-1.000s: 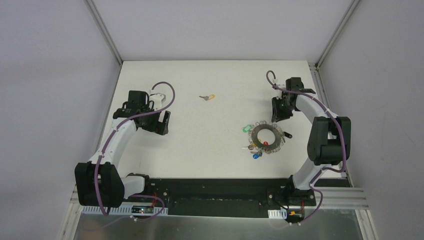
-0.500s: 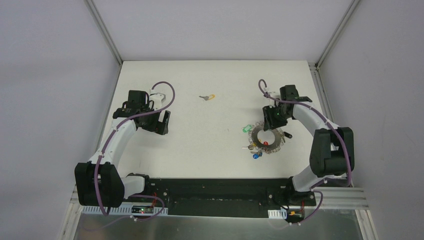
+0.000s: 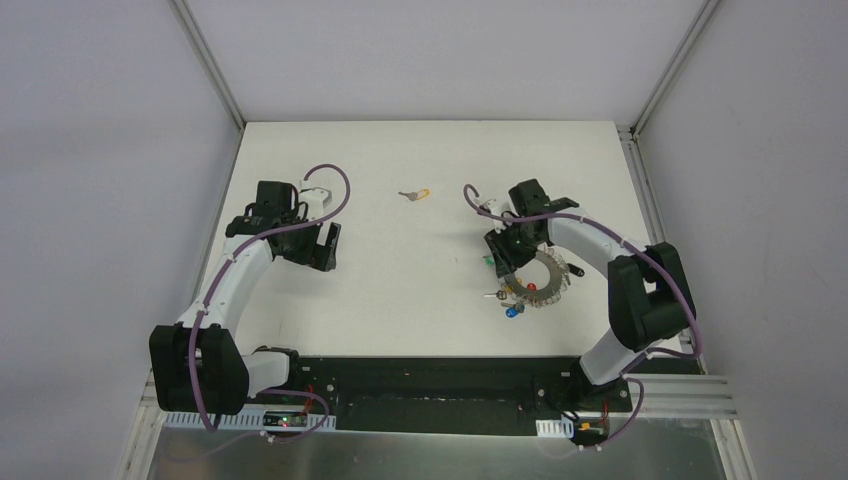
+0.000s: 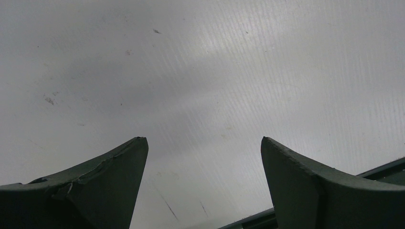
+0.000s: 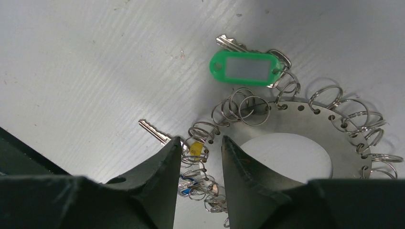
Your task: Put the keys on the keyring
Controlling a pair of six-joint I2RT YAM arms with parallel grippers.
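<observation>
The keyring [image 3: 545, 277] is a flat grey ring fringed with wire loops, lying right of centre. Green [image 3: 490, 259], blue [image 3: 513, 310] and red [image 3: 531, 287] keys sit at its rim. A loose yellow-headed key [image 3: 415, 194] lies apart at the back middle. My right gripper [image 3: 503, 262] hovers over the ring's left edge. In the right wrist view the right gripper [image 5: 200, 140] is narrowly open, straddling rim loops and a yellow key [image 5: 196, 149]. The green key [image 5: 244, 67] and ring plate [image 5: 296, 119] lie beyond. My left gripper [image 3: 325, 247] is open and empty over bare table [image 4: 203, 140].
The white table [image 3: 400, 290] is walled by grey panels at the left, back and right. A black rail [image 3: 430, 375] with the arm bases runs along the near edge. A dark edge [image 4: 382, 169] shows beside the left gripper.
My right arm has swung left and nearer, from behind the keyring's back right to over its left edge. The left arm has not moved.
</observation>
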